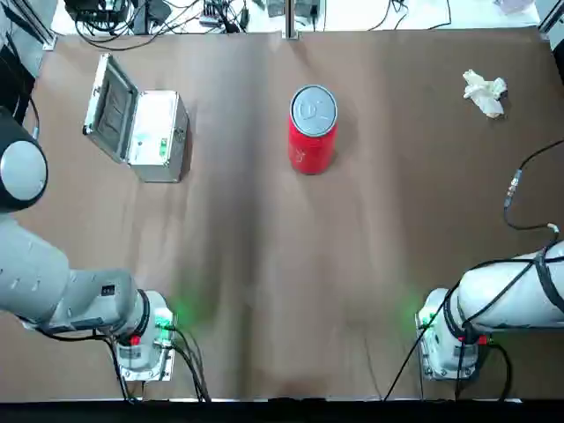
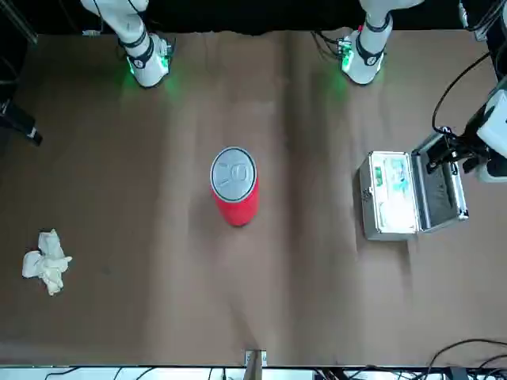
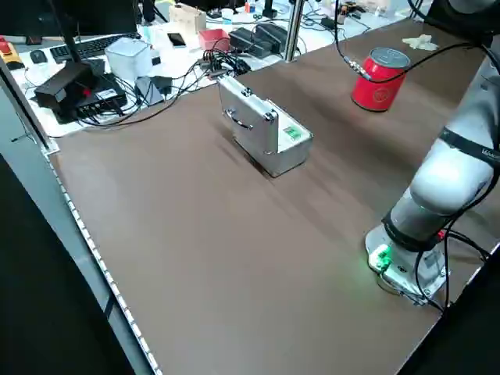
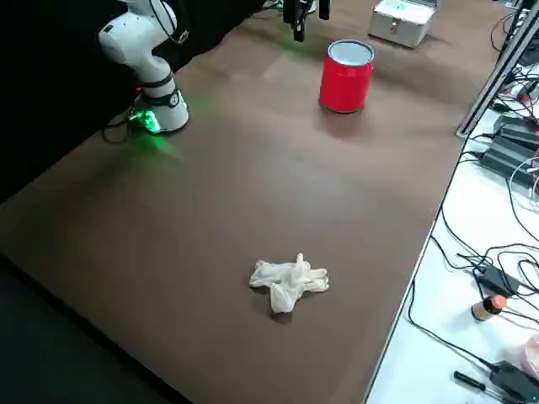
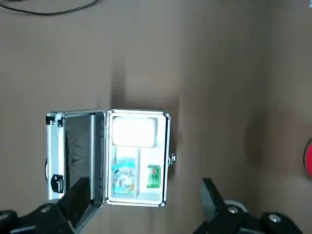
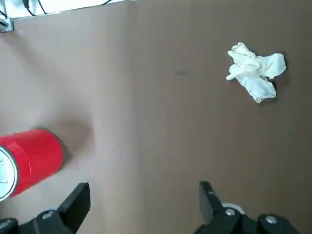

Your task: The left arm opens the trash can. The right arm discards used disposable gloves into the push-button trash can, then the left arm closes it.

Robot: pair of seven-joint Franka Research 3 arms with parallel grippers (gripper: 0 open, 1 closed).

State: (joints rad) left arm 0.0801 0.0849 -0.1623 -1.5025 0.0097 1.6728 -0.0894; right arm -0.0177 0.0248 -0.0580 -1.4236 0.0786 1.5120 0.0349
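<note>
The red trash can (image 1: pixel 312 130) stands upright at the middle of the table's far half, its silver lid (image 2: pixel 233 172) down. The disposable gloves (image 1: pixel 485 92) lie as a whitish wad at the far right corner, well apart from the can. My left gripper (image 5: pixel 144 197) hangs open high above the silver case, nothing between its fingers. My right gripper (image 6: pixel 142 197) is also open and empty, raised over bare table, with the can (image 6: pixel 29 161) to one side and the gloves (image 6: pixel 256 73) farther off. The right arm (image 1: pixel 520 291) is folded near its base.
A silver metal case (image 1: pixel 145 128) sits at the far left with its hinged lid open and small items inside. A black cable (image 1: pixel 520 189) hangs over the right side. Desks with cables and gear (image 3: pixel 156 55) border the far edge.
</note>
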